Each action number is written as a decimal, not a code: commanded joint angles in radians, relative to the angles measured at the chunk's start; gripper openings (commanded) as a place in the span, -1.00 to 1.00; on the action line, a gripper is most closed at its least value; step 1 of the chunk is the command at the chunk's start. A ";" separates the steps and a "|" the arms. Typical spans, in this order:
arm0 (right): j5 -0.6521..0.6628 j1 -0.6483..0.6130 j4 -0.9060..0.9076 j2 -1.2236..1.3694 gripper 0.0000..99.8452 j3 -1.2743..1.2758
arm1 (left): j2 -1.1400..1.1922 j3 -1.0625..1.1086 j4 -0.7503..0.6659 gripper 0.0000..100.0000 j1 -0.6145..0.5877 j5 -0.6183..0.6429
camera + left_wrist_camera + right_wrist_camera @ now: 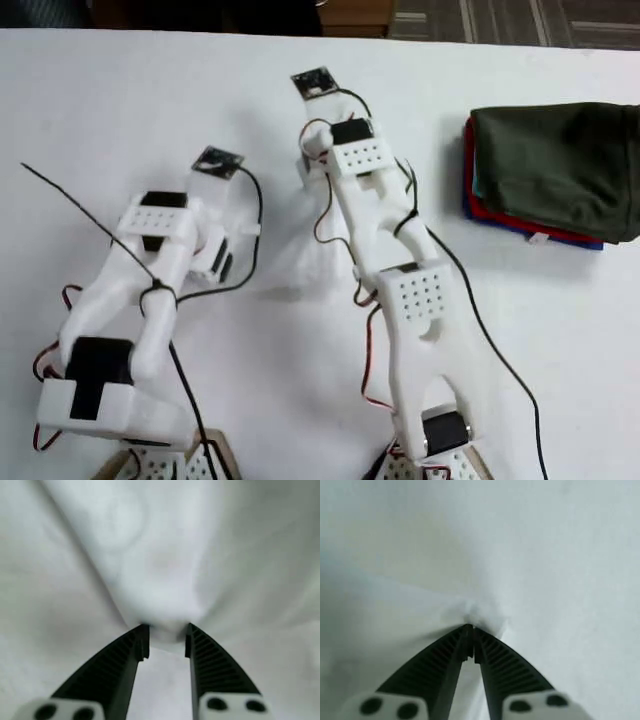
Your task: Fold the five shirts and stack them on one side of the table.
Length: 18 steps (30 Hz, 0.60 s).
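Observation:
A white shirt (pixel 300 262) lies bunched on the white table between the two arms, hard to tell apart from the tabletop. In the left wrist view my left gripper (pixel 166 639) is shut on a raised fold of the white shirt (pixel 160 570), with cloth bulging between the fingertips. My right gripper (pixel 472 631) is shut on an edge of the white shirt (pixel 420 610), its tips nearly touching. From above, the left gripper (pixel 222 256) sits at the shirt's left side and the right gripper (pixel 312 170) at its far end.
A stack of folded shirts (pixel 555 170) lies at the right side of the table, dark green on top with red and blue beneath. Black and red cables (pixel 250 215) run along both arms. The table's far edge (pixel 200 32) runs across the back.

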 commanded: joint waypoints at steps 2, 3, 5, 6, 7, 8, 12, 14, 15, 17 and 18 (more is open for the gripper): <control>0.012 0.028 0.076 0.035 -0.96 -0.158 | -0.046 -0.025 0.018 -0.72 0.008 0.000; 0.011 0.033 0.101 0.035 -0.96 -0.198 | -0.046 -0.044 0.040 -0.72 0.008 0.000; 0.009 0.045 0.165 0.035 -0.96 -0.292 | -0.046 -0.097 0.091 -0.72 0.008 0.000; 0.009 0.048 0.202 0.035 -0.96 -0.342 | -0.046 -0.128 0.120 -0.72 0.008 0.000; 0.009 0.051 0.242 0.036 -0.96 -0.394 | -0.046 -0.160 0.152 -0.72 0.008 0.000; 0.009 0.054 0.280 0.038 -0.96 -0.443 | -0.046 -0.196 0.187 -0.72 0.008 0.000; 0.009 0.061 0.412 0.044 -0.96 -0.583 | -0.046 -0.357 0.327 -0.71 0.008 0.000; 0.009 0.053 0.464 0.042 -0.95 -0.600 | -0.046 -0.424 0.356 -0.71 -0.012 0.000; 0.009 0.050 0.472 0.042 -0.93 -0.600 | -0.046 -0.447 0.359 -0.71 -0.026 0.000; 0.006 0.048 0.472 0.042 -0.83 -0.575 | -0.046 -0.475 0.361 -0.71 -0.066 0.000; -0.012 0.047 0.470 0.041 -0.76 -0.555 | -0.046 -0.478 0.359 -0.71 -0.087 0.000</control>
